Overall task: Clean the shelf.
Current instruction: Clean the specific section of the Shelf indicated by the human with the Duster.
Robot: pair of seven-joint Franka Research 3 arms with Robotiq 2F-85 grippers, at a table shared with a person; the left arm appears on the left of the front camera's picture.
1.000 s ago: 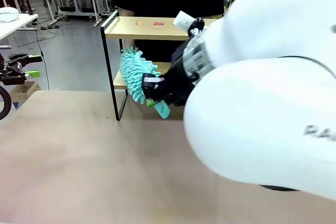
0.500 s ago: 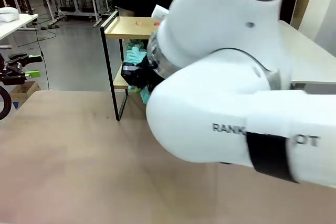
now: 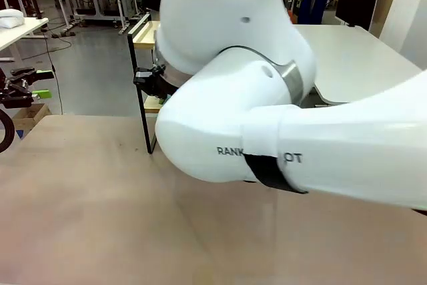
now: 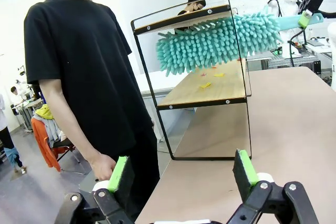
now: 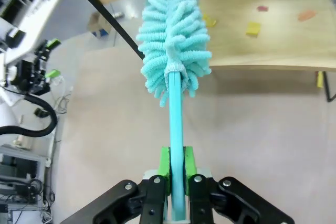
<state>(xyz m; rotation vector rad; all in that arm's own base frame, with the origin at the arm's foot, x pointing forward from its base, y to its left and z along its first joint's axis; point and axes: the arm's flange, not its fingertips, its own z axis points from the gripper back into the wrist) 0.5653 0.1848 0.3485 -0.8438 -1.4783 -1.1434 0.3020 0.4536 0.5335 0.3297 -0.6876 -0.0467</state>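
Lettering on the white casing of the right arm (image 3: pixel 220 91), front view: dark grey capitals reading "RANK", then, beyond a black band (image 3: pixel 265 171) that wraps the link and covers the middle letters, "OT".

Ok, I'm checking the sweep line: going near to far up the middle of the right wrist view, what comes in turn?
Right tool → teal duster handle clamped in it → fluffy duster head → shelf board with coloured scraps.
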